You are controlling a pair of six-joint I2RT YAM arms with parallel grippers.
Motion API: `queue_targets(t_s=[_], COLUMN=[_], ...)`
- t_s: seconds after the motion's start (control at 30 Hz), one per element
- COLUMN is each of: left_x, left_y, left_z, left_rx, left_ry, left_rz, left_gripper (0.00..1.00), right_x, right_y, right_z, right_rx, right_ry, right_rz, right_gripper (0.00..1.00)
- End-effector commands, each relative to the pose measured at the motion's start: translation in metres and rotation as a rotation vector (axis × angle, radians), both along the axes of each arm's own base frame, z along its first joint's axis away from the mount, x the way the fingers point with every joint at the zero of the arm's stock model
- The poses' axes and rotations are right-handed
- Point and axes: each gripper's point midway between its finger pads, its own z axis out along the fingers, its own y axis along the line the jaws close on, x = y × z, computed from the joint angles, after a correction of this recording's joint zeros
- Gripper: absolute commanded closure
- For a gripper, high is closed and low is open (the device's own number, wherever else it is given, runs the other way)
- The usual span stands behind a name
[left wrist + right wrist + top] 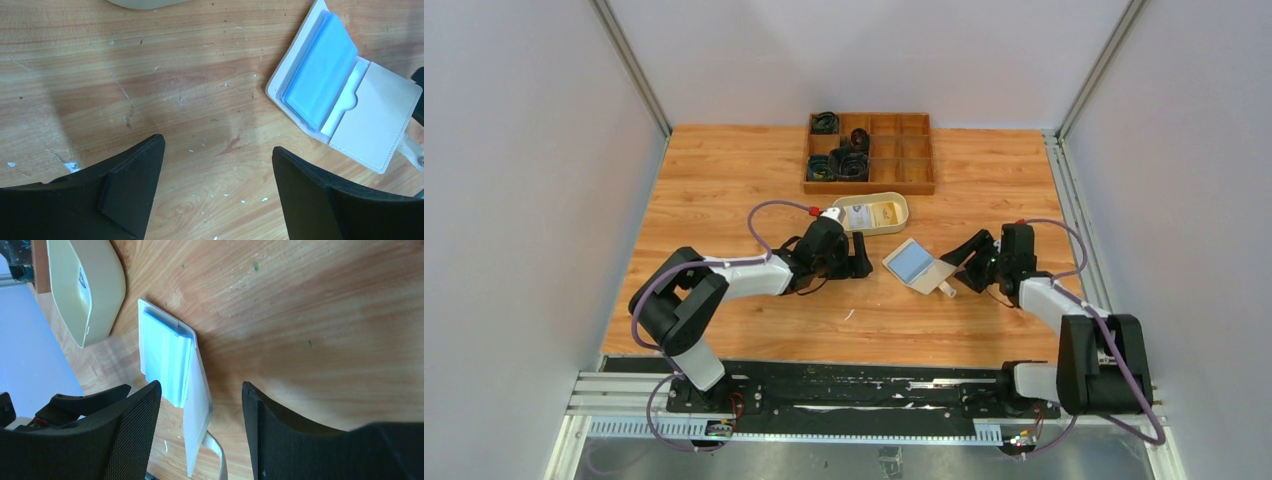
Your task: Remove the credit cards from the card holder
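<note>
From above, the card holder [919,266] lies open on the table [724,180], with the cream dish [874,213] just beyond it; the left pincer [860,262] sits to the holder's left and the right pincer [964,265] just to its right, both spread. Left wrist: fingers wide over bare wood; the holder lies off to the right, blue plastic sleeves beside its pocket. Right wrist: jaws parted, the holder's flap between them; contact unclear. Judged step: reaching in. The next move calls for pinning the flap and pinching the cards.
</note>
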Motion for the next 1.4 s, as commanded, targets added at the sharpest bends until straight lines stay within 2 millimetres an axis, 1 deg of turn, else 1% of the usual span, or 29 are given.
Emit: queue_targets(t_s=[0.0,0.07,0.13,0.17,0.27,0.3,0.37,0.47,0.53,0.57,0.6,0.63,0.7,0.77,0.9,0.93,1.03,1.13,1.2,1.3,1.37], left_x=[0.008,0.009,0.009,0.010,0.009,0.009,0.007,0.008,0.008,0.007,0.006,0.006,0.006,0.006,-0.003,-0.007,-0.010,-0.012,-0.015,-0.020,-0.025], left_y=[-0.001,-0.001,0.000,0.001,0.003,0.003,0.003,0.006,0.011,0.015,0.018,0.021,0.027,0.028,0.016,0.014,0.016,0.020,0.021,0.023,0.019], left_z=[0.010,0.012,0.014,0.016,0.020,0.021,0.023,0.025,0.026,0.028,0.029,0.032,0.036,0.036,0.024,0.017,0.005,0.000,-0.006,-0.023,-0.028], left_rx=[-0.008,-0.007,-0.005,-0.007,-0.004,-0.006,-0.030,-0.096,-0.107,-0.106,-0.106,-0.108,-0.119,-0.141,-0.222,-0.238,-0.236,-0.224,-0.223,-0.215,-0.254], left_ry=[-0.024,-0.029,-0.034,-0.039,-0.050,-0.051,-0.047,-0.038,-0.034,-0.045,-0.048,-0.061,-0.066,-0.058,0.012,0.048,0.079,0.087,0.112,0.169,0.183], left_rz=[-0.004,-0.007,-0.008,-0.008,-0.017,-0.021,-0.037,-0.054,-0.077,-0.091,-0.095,-0.103,-0.109,-0.113,-0.150,-0.151,-0.137,-0.118,-0.107,-0.086,-0.092], left_gripper=[0.11,0.11,0.11,0.11,0.10,0.10,0.09,0.09,0.09,0.09,0.08,0.08,0.08,0.07,0.08,0.09,0.14,0.22,0.23,0.23,0.25], right_x=[0.006,0.010,0.014,0.016,0.021,0.023,0.025,0.033,0.036,0.040,0.038,0.041,0.039,0.036,0.029,0.026,0.021,0.018,0.016,0.012,0.010], right_y=[0.015,0.019,0.023,0.025,0.029,0.030,0.033,0.041,0.053,0.060,0.066,0.072,0.080,0.089,0.111,0.118,0.129,0.134,0.138,0.143,0.145], right_z=[-0.011,-0.014,-0.016,-0.017,-0.016,-0.016,-0.016,-0.009,0.002,0.006,0.006,0.011,0.010,0.007,0.004,0.002,-0.001,-0.005,-0.006,-0.006,-0.008], right_rx=[0.058,0.079,0.101,0.113,0.146,0.153,0.162,0.172,0.211,0.227,0.251,0.268,0.291,0.311,0.332,0.329,0.323,0.322,0.331,0.350,0.355], right_ry=[0.000,-0.002,-0.007,-0.007,-0.023,-0.027,-0.037,-0.079,-0.119,-0.117,-0.105,-0.109,-0.092,-0.087,-0.087,-0.085,-0.079,-0.073,-0.073,-0.077,-0.074], right_rz=[0.023,0.031,0.036,0.036,0.038,0.039,0.051,0.115,0.224,0.278,0.329,0.380,0.461,0.520,0.624,0.653,0.703,0.725,0.736,0.762,0.764], right_gripper=[0.37,0.41,0.48,0.55,0.92,0.99,1.00,1.00,1.00,1.00,1.00,1.00,1.00,1.00,1.00,1.00,1.00,1.00,1.00,1.00,1.00])
